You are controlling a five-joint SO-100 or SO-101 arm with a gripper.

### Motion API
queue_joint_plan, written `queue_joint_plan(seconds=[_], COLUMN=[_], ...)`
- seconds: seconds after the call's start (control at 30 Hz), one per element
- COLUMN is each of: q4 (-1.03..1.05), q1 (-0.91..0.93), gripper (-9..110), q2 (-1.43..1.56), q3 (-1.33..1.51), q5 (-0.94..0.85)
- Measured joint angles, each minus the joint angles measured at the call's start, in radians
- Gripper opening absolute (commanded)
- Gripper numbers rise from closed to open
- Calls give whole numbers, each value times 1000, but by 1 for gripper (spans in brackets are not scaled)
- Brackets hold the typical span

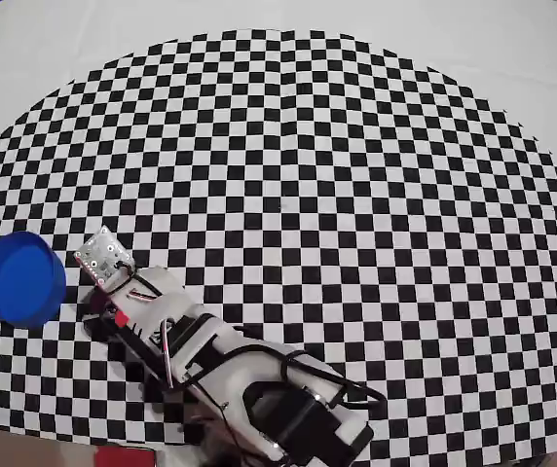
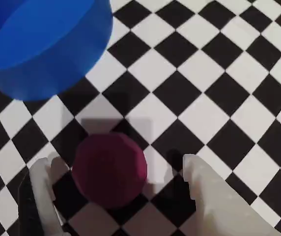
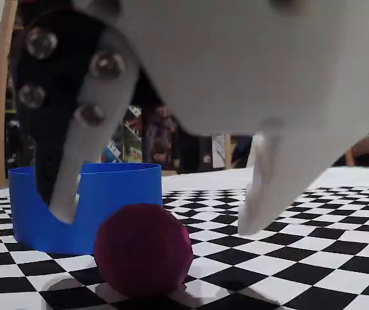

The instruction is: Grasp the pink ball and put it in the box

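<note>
While your gripper is straddling the ball, its fingers are standing apart, one on each side in the wrist view, and neither looks to be pressing the ball yet. That spread makes sense: you are lining up for a closing pinch, with the ball sitting on the surface between the fingers. Going left to right in the fixed view, the box is standing just behind and left of the ball, close enough for a short carry once you are holding it. The left finger is hanging in front of the box wall, the right one well clear of the ball. From overhead, the arm is hiding the ball completely; only the box is showing. The wrist view is cutting off most of the box.
</note>
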Motion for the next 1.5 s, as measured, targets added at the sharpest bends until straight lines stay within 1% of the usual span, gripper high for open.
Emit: queue_joint_plan(seconds=[0.5, 1.03, 1.5], q4=[0, 2, 3], q1=[0, 0, -6], gripper=[31, 31, 31], q2=[-26, -109, -137], q3=[-14, -110, -115], q5=[0, 0, 0])
